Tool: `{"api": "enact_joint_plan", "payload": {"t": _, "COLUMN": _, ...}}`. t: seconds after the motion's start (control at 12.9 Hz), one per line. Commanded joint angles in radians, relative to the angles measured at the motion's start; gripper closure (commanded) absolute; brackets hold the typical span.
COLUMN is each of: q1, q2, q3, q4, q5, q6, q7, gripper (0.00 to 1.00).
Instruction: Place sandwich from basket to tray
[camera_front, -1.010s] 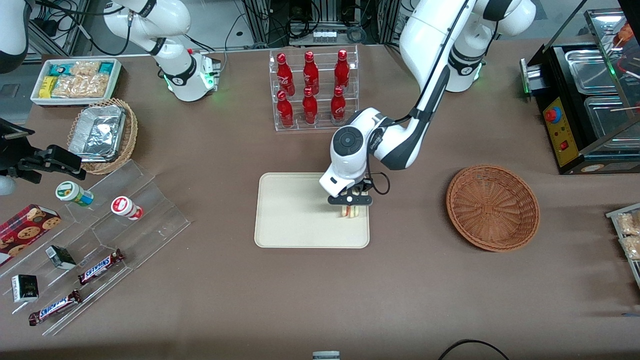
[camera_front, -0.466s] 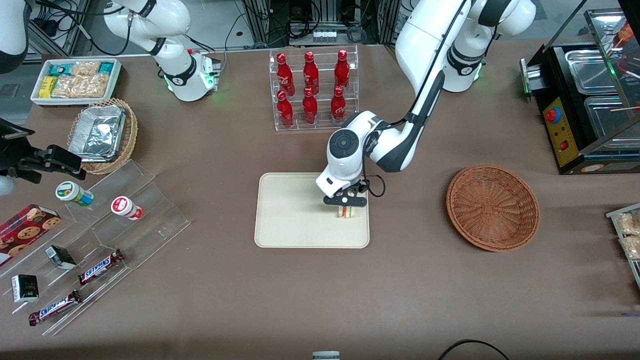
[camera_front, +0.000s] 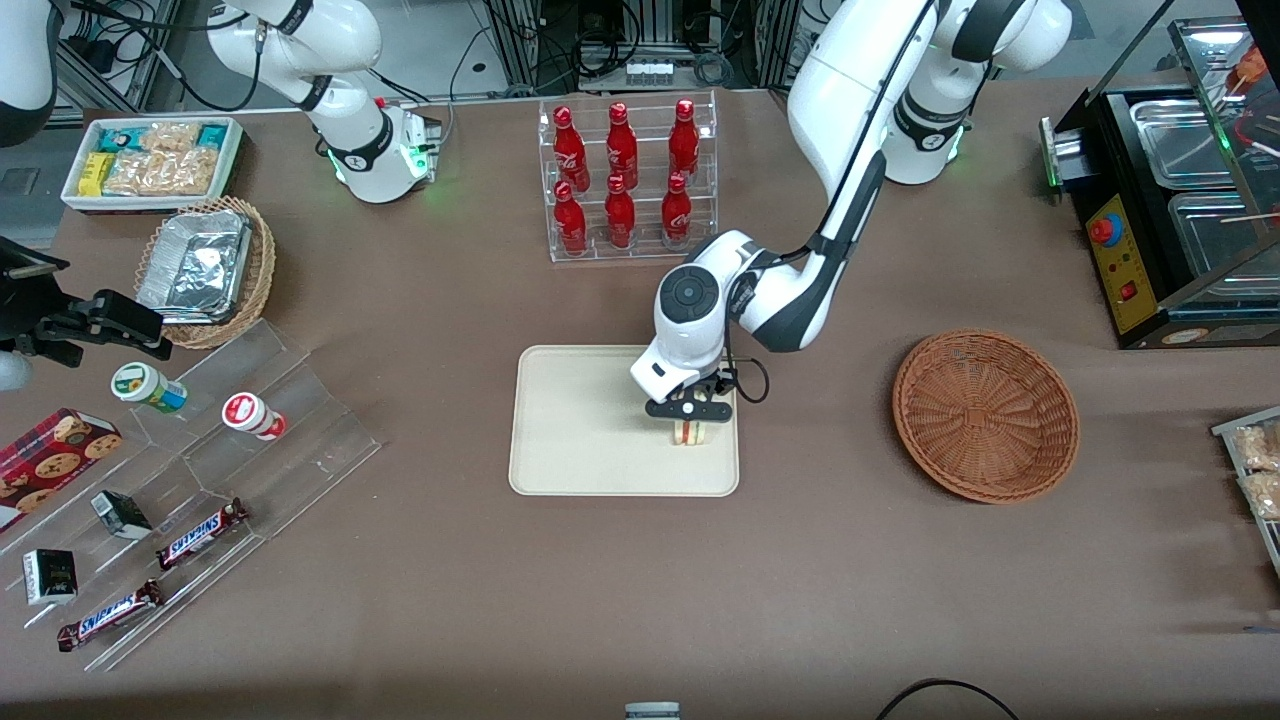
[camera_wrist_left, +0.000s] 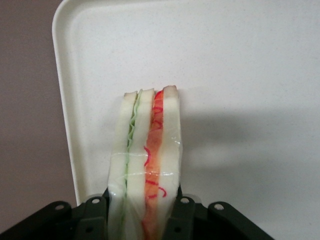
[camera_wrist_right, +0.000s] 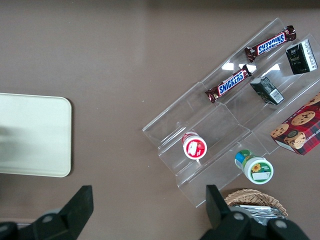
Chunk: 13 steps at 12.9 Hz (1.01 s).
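Observation:
My left gripper is shut on the sandwich, a white bread wedge with red and green filling, and holds it over the cream tray near the tray's edge toward the basket. In the left wrist view the sandwich stands on edge between the black fingers, its tip at or just above the tray; I cannot tell if it touches. The reddish-brown wicker basket holds nothing and lies on the table toward the working arm's end.
A clear rack of red bottles stands farther from the front camera than the tray. A stepped acrylic stand with snack bars and cups, a tan basket with foil containers and a white snack bin lie toward the parked arm's end.
The gripper with the sandwich has shifted a little across the tray toward the parked arm's end and come slightly lower. The fingers stay shut on the sandwich.

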<state>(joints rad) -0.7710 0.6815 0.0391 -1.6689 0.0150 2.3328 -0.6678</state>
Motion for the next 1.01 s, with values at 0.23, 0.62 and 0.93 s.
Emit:
{"api": "enact_joint_plan", "payload": {"t": 0.23, "q1": 0.007, "q2": 0.01, "q3": 0.01, "q4": 0.061, "q5": -0.003, "q6": -0.003, "q7": -0.006, "gripper": 0.2}}
{"api": "enact_joint_plan", "payload": {"t": 0.62, "q1": 0.125, "q2": -0.166, "q3": 0.012, "q4": 0.044, "q5": -0.017, "q6": -0.24, "q7": 0.01, "gripper": 0.0}}
{"api": "enact_joint_plan", "payload": {"t": 0.93, "q1": 0.295, "q2": -0.371, "q3": 0.012, "q4": -0.07, "q5": -0.012, "q6": -0.294, "q7": 0.014, "gripper": 0.0}}
